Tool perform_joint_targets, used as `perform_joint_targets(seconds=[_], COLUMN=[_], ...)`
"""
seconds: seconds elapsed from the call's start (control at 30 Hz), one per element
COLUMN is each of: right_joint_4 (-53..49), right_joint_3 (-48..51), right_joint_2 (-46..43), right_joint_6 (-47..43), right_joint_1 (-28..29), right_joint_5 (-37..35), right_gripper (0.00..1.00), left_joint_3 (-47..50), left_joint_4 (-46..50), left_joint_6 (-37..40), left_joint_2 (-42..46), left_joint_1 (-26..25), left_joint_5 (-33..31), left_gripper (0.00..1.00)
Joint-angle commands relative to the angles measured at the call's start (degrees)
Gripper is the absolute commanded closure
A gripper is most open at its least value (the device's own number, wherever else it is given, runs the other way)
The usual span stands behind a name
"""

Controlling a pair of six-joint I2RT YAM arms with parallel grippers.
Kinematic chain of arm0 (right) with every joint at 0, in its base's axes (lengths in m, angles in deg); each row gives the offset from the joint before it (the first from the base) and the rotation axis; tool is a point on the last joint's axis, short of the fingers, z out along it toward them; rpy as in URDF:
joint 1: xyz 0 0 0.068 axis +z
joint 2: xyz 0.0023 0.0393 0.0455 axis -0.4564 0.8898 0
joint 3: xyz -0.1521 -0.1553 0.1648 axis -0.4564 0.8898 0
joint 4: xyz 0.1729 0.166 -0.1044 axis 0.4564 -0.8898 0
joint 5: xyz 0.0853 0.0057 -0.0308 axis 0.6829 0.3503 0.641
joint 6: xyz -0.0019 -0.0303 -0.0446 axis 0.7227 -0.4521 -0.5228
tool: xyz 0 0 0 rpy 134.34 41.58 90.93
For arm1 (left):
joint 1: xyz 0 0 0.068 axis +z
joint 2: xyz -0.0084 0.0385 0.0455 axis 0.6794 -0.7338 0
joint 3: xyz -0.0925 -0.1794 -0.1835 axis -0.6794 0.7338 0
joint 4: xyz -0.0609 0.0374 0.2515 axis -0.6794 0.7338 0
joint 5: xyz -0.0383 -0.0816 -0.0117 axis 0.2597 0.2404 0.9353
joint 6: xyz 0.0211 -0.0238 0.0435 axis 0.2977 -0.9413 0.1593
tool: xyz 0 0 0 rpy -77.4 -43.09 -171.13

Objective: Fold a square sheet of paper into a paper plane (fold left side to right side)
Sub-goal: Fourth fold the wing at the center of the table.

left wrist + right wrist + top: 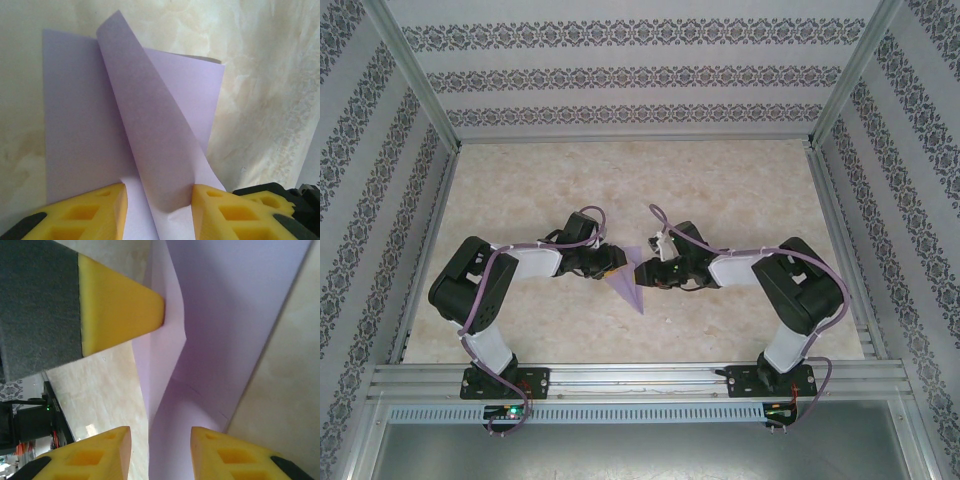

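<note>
Both jaws part open, left gripper, right gripper, lilac paper flap curling up

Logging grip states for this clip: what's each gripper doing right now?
Left gripper: open, a raised flap of the lilac paper between its jaws.
Right gripper: open, jaws apart over the same paper.
</note>
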Motion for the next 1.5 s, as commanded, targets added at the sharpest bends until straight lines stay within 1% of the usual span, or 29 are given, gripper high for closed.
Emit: perform_joint_targets(seconds=[0.0,0.1,0.43,0.73,1.47], right_joint_4=[3.19,2.87,-1.23,-5.35,-7.29], right_joint_3=[-1.81,-1.94,-1.75,-2.55,-3.79], right_joint_2=[1.14,1.81,1.54,1.37,3.99], right_joint_6=[1.05,0.89,-1.79,-4.21,-6.14], right_joint_1=[0.58,0.59,0.36,0.33,0.47], right_joint_5=[1.51,1.11,-2.22,-5.34,-7.64], right_gripper=[0.65,0.71,1.00,1.00,1.00], left_joint_3=[-0.42,-0.47,-1.07,-1.12,-1.02], left_joint_4=[2.69,2.80,3.75,4.15,4.03], left_joint_6=[0.36,0.44,0.75,0.85,0.80], left_joint_2=[-1.40,-1.53,-1.53,-1.25,-1.26], left_joint_1=[-0.74,-0.81,-0.79,-0.78,-0.84], left_joint_5=[-3.25,-3.25,-3.53,-3.68,-3.73], left_gripper=[0.61,0.61,0.61,0.61,0.61])
